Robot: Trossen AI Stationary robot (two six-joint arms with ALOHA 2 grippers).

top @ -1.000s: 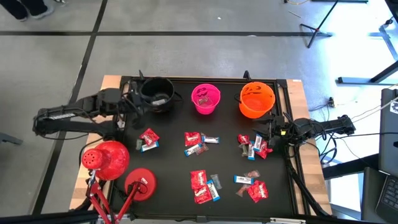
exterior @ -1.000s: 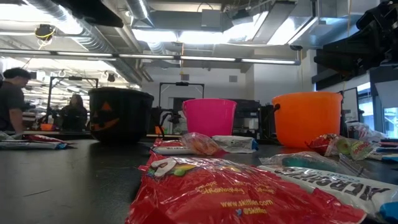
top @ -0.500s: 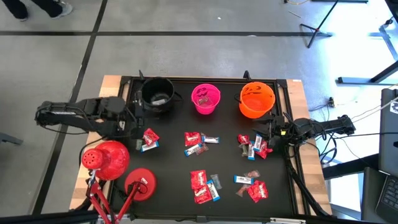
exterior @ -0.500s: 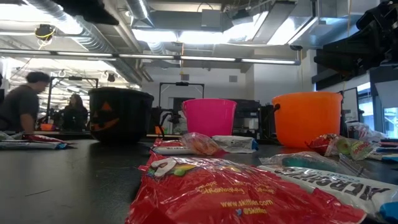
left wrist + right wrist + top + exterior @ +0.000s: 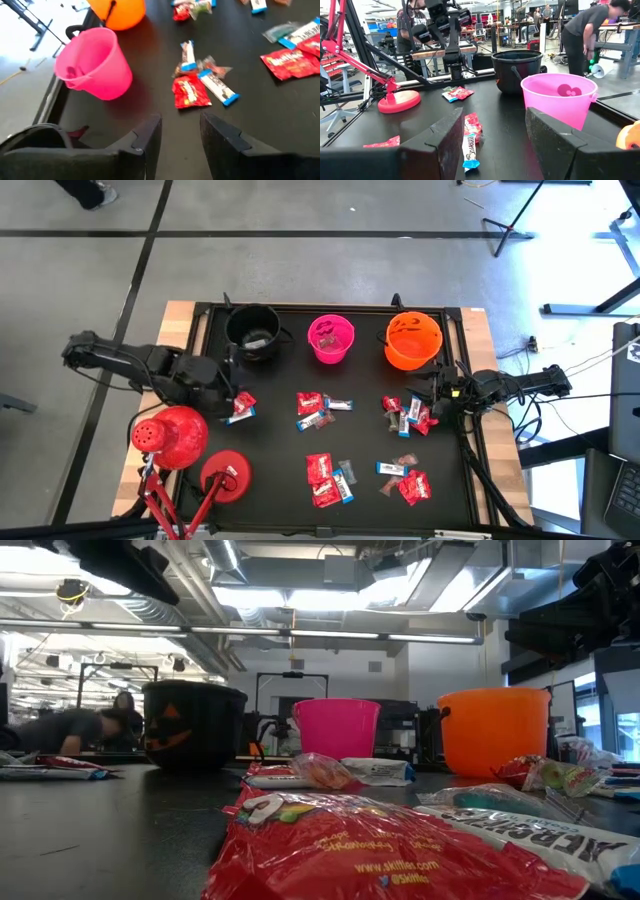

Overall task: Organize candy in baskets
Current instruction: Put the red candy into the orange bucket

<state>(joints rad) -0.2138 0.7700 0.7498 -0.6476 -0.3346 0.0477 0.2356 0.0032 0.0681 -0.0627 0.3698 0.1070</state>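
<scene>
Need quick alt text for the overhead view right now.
Three buckets, black, pink and orange, line the black table's far edge, with wrapped candy scattered nearer. The left gripper is at the leftmost pile; the right gripper, open, is beside the rightmost.

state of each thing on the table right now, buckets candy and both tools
black bucket: upright, wrapper inside
pink bucket: upright, candy inside
orange bucket: upright
candy: loose in clusters on the mat
left tool: open, empty, by the leftmost candy cluster
right tool: open, empty, at the right edge
</scene>
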